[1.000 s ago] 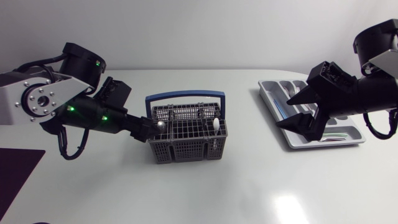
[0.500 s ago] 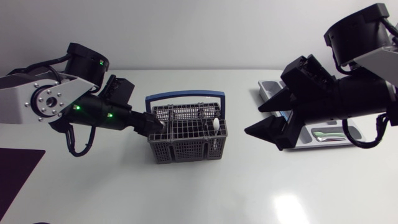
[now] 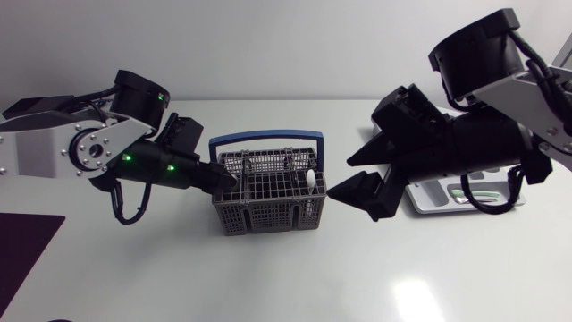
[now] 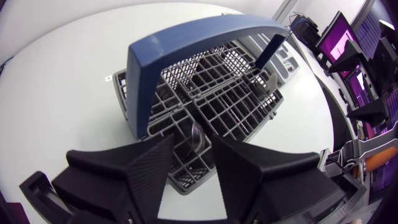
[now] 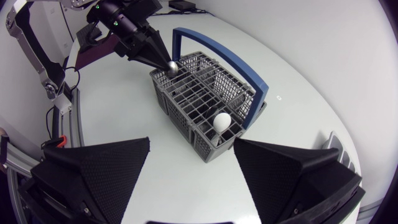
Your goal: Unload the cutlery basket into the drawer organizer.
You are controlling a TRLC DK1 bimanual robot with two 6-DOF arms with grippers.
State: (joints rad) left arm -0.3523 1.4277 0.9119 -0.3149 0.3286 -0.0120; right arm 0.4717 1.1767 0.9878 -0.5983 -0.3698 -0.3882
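No writing, number, label or sign can be read on anything here. A tiny square mark (image 4: 107,78) on the bench (image 4: 68,50), just beside the cutlery basket (image 4: 239,102), is too small to make out.

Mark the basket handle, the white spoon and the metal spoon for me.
basket handle (image 3: 265,137), head view, middle of the blue top bar.
white spoon (image 5: 222,122), right wrist view, centre of its rounded bowl.
metal spoon (image 5: 171,67), right wrist view, centre of its shiny bowl.
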